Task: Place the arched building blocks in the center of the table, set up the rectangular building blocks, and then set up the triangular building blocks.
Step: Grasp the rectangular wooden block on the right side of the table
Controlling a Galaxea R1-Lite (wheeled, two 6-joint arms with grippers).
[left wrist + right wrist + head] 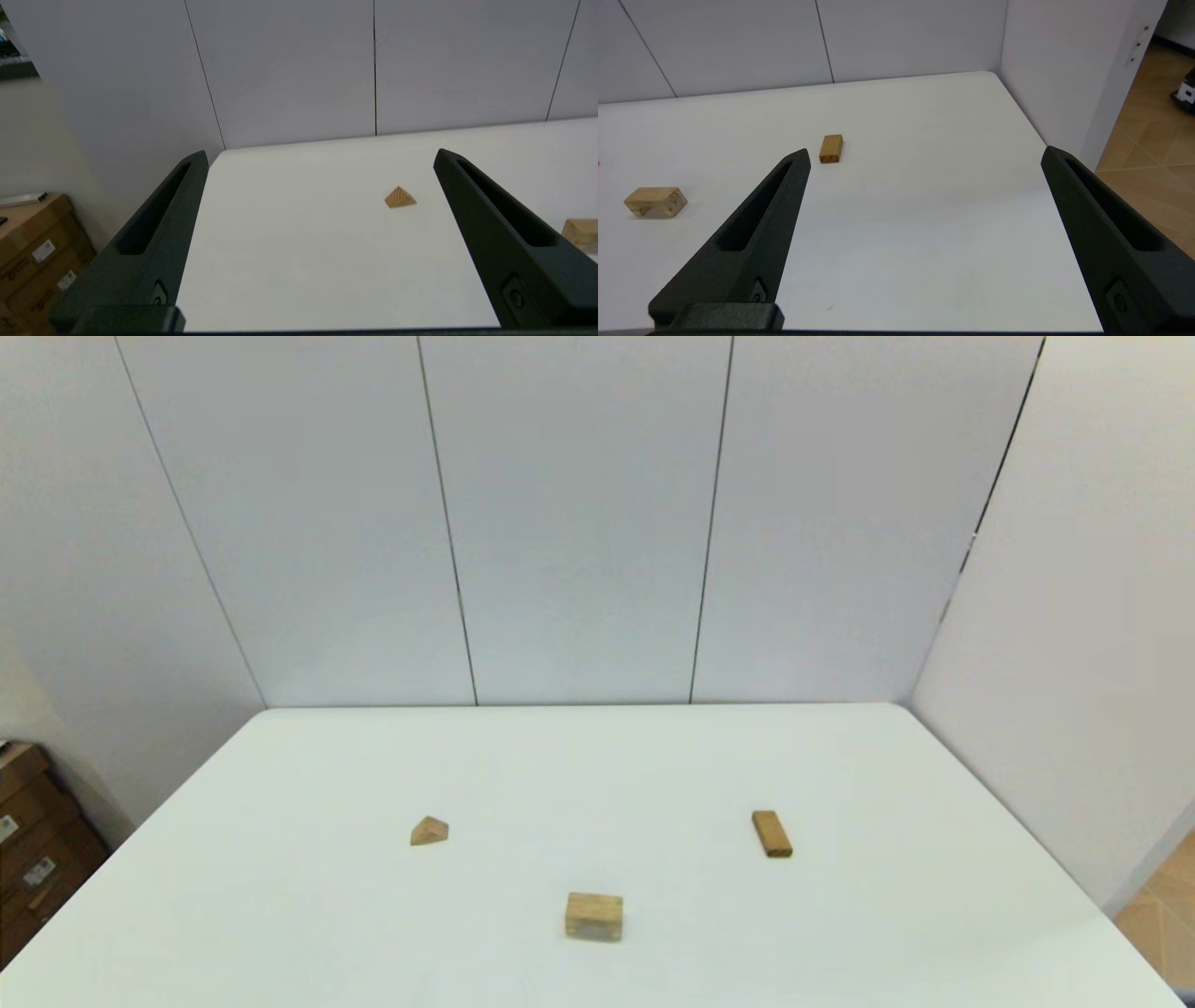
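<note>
Evidently nothing has begun: both the left gripper (320, 158) and right gripper (924, 156) hang wide and empty, so the arched block (594, 916), near the bench (597, 775) front edge, needs grasping first.

1. The head camera sits up high. It looks forward and down at the white table (840, 775) and sees most of it, out to the far wall.
2. The left wrist camera sits low at the near left. It looks out between its two black fingers (154, 233), toward the far left corner.
3. The right wrist camera sits low at the near right. It looks toward the far right corner.
4. Both wrist cameras see the arched block (581, 234), which is also near the middle in the head view.
</note>
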